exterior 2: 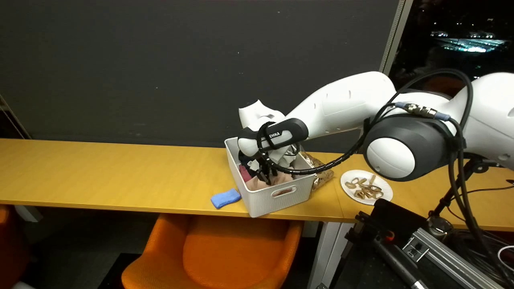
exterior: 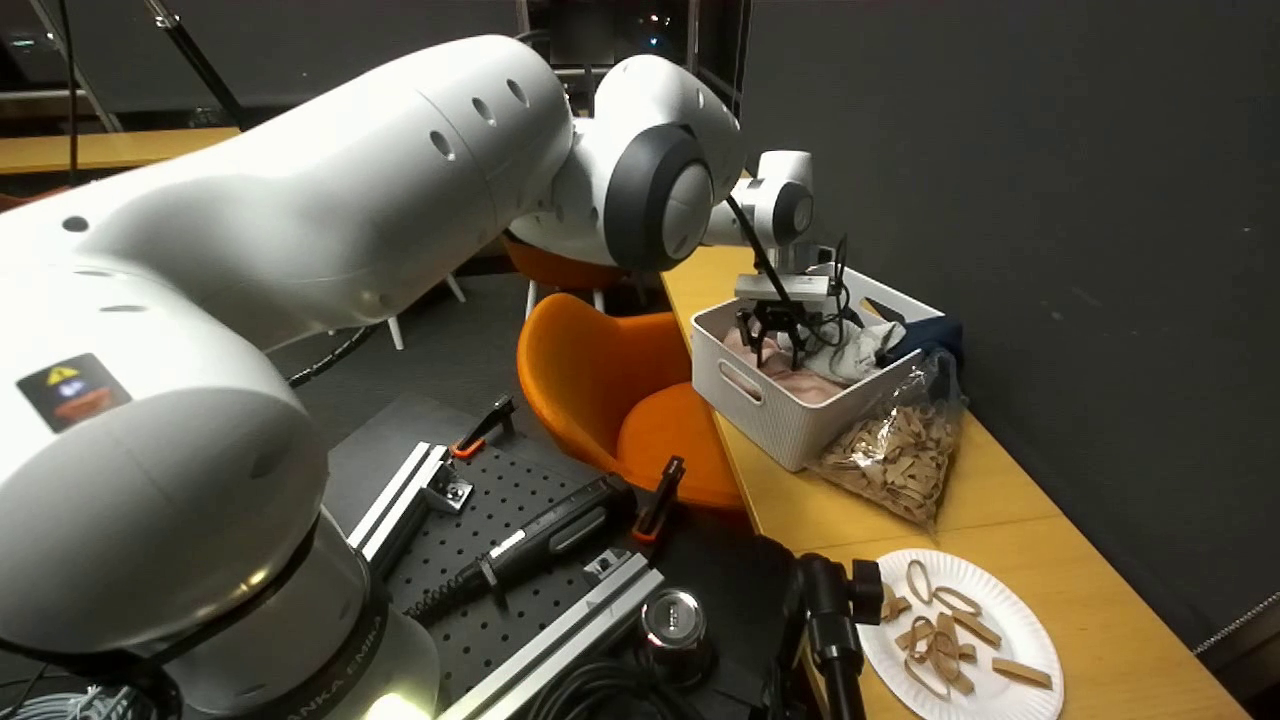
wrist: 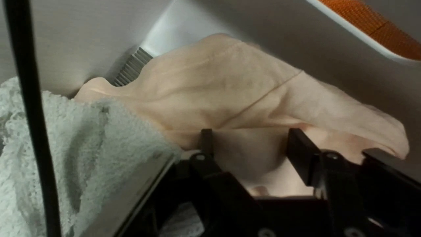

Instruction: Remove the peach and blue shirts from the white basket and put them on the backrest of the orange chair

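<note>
A white robot arm (exterior 2: 345,102) reaches down into a white ribbed plastic basket (exterior: 768,428) on a yellow tabletop (exterior 2: 120,176). Its black two-fingered gripper (wrist: 251,143) hangs inside, the fingers (wrist: 301,153) spread well apart and clamped on nothing; whether their tips touch cloth I cannot tell. The crumpled peach fabric shirt (wrist: 223,89) lies in the basket, directly beneath the gap and stretching past the fingertips toward a corner. In the wrist view its long axis runs crosswise, roughly along the line from finger to finger, so squeezing should bunch it lengthwise. A fluffy pale grey cloth (wrist: 108,158) overlaps its left edge, near the left-hand finger, and could get caught too. A dark navy cloth (exterior: 925,340), perhaps the blue shirt, drapes over the rim. The orange upholstered chair (exterior 2: 237,249) stands beside the table, its curved backrest (exterior: 565,355) facing away from it.
</note>
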`<move>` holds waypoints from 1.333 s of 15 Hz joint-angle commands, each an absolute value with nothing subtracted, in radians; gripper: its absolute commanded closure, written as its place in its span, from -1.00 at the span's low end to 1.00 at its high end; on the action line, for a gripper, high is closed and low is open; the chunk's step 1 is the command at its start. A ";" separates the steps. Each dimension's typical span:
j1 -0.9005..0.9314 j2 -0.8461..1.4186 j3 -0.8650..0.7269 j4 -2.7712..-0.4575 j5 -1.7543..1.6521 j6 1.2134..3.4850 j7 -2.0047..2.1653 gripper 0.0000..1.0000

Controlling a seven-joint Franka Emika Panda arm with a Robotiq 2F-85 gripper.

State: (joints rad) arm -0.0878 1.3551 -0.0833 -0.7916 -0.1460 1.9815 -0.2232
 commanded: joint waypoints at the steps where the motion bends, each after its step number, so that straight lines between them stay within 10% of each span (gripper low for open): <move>1: -0.112 1.418 -0.060 -0.682 -0.131 1.993 -0.252 0.43; 5: -0.122 1.400 -0.051 -0.687 -0.113 2.025 -0.233 0.97; 20: -0.121 1.033 -0.059 -0.940 -0.002 2.013 -0.111 0.98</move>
State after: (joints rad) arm -0.1385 1.1857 -0.0635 -0.7780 -0.0132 2.0165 -0.1451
